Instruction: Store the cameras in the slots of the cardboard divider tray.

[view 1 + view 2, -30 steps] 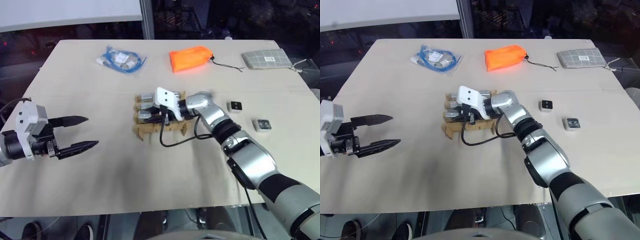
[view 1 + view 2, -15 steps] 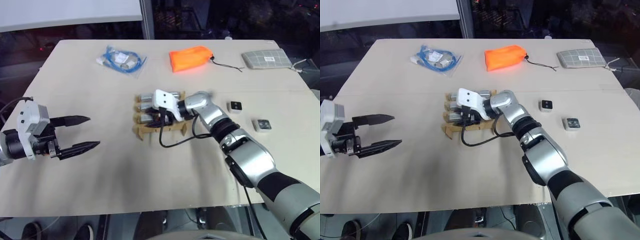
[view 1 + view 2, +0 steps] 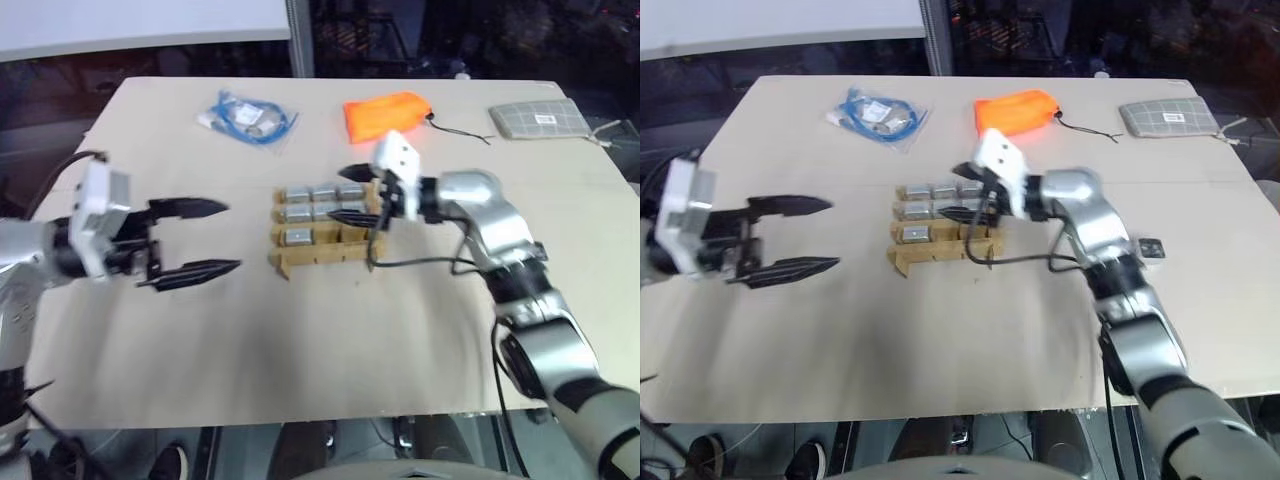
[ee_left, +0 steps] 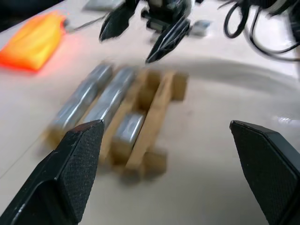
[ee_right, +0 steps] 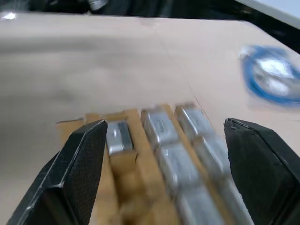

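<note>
The cardboard divider tray (image 3: 322, 252) lies mid-table, with several silver-grey cameras (image 3: 322, 193) filling its two far rows and one (image 3: 298, 235) in the near row. My right gripper (image 3: 352, 194) hovers over the tray's right end, open and empty. My left gripper (image 3: 230, 237) is open and empty too, a short way left of the tray and pointing at it. A loose camera (image 3: 1150, 248) lies right of my right arm. The left wrist view shows the tray (image 4: 157, 101), the stored cameras (image 4: 93, 101) and the right gripper (image 4: 145, 35) beyond them.
An orange fabric bag (image 3: 385, 114) and a bagged blue cable (image 3: 245, 113) lie at the far side. A flat grey checked pouch (image 3: 535, 118) sits at the far right corner. A black cable (image 3: 420, 263) trails from my right wrist over the table.
My right gripper has opened, lifted off the tray and drawn back to the right, leaving the cameras in their slots. My left gripper has moved right, closer to the tray.
</note>
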{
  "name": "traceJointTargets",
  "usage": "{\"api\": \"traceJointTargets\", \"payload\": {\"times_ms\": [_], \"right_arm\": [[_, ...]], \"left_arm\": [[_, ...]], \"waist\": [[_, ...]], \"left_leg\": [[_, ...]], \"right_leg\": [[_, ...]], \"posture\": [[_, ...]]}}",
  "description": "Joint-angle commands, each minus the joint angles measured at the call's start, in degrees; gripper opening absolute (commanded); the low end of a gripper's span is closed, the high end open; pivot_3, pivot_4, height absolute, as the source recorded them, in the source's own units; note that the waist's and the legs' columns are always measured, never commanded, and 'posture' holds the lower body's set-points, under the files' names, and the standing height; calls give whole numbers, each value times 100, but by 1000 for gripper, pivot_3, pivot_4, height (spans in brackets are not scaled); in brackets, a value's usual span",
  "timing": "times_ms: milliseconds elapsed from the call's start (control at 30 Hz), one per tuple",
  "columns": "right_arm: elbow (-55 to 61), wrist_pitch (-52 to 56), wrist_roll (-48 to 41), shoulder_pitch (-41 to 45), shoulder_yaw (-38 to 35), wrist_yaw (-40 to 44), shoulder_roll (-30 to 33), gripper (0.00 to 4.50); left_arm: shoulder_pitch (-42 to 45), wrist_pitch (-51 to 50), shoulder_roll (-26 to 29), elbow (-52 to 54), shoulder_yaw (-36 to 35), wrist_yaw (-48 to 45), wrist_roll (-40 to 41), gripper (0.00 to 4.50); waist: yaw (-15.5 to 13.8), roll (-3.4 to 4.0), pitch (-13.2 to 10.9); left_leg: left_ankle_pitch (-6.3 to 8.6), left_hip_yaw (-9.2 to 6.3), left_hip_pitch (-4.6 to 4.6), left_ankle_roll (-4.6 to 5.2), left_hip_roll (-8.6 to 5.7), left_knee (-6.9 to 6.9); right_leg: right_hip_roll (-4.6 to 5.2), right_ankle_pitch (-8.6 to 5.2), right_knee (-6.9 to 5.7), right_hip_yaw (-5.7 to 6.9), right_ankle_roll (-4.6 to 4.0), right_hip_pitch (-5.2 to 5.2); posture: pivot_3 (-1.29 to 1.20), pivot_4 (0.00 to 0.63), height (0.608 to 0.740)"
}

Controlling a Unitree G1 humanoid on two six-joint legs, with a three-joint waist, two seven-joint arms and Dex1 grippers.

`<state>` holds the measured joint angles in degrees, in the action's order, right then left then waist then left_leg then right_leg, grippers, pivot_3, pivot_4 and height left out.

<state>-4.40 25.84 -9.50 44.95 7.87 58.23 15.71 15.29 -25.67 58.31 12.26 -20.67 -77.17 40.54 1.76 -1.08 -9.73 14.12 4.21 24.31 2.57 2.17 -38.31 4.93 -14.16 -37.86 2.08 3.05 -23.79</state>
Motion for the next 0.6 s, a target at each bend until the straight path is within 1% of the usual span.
{"api": "traceJointTargets", "payload": {"times_ms": [33,100,200,300,400,467,533,600], "right_arm": [[1456,809,-221,-603,-540,-678,327,3944],[2046,1208,-231,-1039,-912,-1178,460,3944],[2904,1738,-157,-1857,-1615,-1651,955,3944],[3450,2169,-203,-2630,-2318,-1968,1374,3944],[3722,2356,-144,-3427,-2925,-2194,1633,3944],[3809,2482,-152,-3792,-3258,-2428,1599,3944],[3750,2503,-206,-4036,-3529,-2692,1433,3944],[3597,2404,-232,-4121,-3602,-2913,1272,3944]], "left_arm": [[625,7,-251,72,437,117,102,4500],[1019,34,-527,-23,722,228,42,4500],[1406,88,-914,-176,1134,230,-59,4500],[1657,157,-1165,-307,1385,178,-139,4500],[1932,168,-1336,-450,1536,169,-182,4500],[2069,218,-1415,-537,1621,125,-233,4500],[2150,247,-1499,-578,1705,102,-278,4500],[2176,270,-1552,-601,1746,77,-323,4500]], "waist": [[-18,0,0],[-28,0,0],[-112,0,0],[-124,-3,0],[-151,-4,0],[-153,-3,0],[-120,-3,1],[-89,-4,1]], "left_leg": [[0,1,-1,0,-1,-1],[0,1,-2,1,-3,-3],[0,3,-1,1,-6,-8],[0,5,3,2,-10,-10],[0,1,3,3,-9,-12],[0,-1,3,3,-7,-12],[0,3,-2,3,-8,-13],[0,9,-10,4,-8,-12]], "right_leg": [[-1,0,-1,-1,0,0],[-4,0,-2,-1,1,1],[-12,0,-2,-5,3,2],[-12,-1,2,-6,4,2],[-21,-1,4,-5,5,3],[-27,-1,8,-3,4,5],[-27,-1,5,-12,5,6],[-28,-1,3,-22,5,9]], "posture": [[0,150,740],[0,150,740],[0,150,740],[0,150,740],[0,150,740],[0,150,740],[0,150,740],[0,150,740]]}}
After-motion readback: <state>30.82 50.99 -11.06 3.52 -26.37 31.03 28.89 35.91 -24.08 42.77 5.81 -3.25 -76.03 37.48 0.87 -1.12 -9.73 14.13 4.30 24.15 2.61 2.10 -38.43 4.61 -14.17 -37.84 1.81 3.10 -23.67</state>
